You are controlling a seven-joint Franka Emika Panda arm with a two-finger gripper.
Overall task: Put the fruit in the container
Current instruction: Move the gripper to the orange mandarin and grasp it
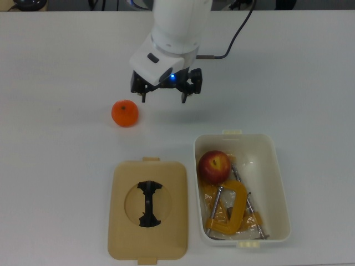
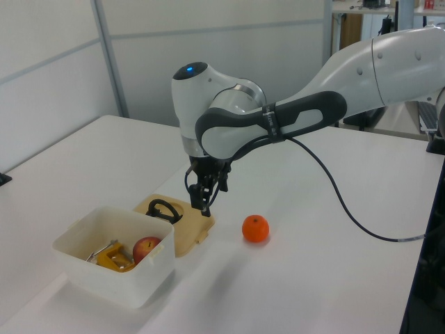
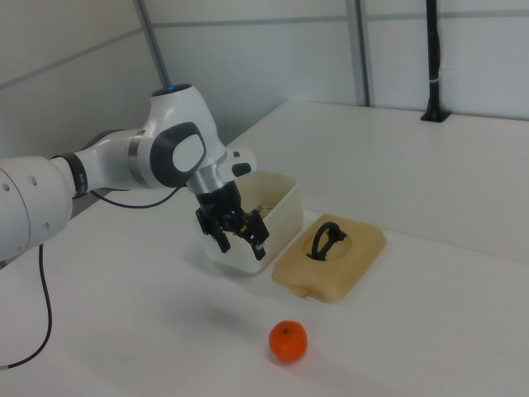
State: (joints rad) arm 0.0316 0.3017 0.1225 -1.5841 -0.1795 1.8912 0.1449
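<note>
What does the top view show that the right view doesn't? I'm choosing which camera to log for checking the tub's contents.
Only the top view looks into the white tub, showing the apple beside the yellow clamps. Only the right view shows the tub's outer wall, the room's wall panels and a black pole at the table's far edge. Both show the mandarin on the table, the tan lid with its black handle, and the gripper, its fingers open and empty.

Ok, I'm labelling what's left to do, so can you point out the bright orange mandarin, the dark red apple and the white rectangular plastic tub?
bright orange mandarin (image 1: 125,113), top view, middle of its top.
dark red apple (image 1: 214,166), top view, middle of its skin.
white rectangular plastic tub (image 1: 279,188), top view, right rim.
</note>
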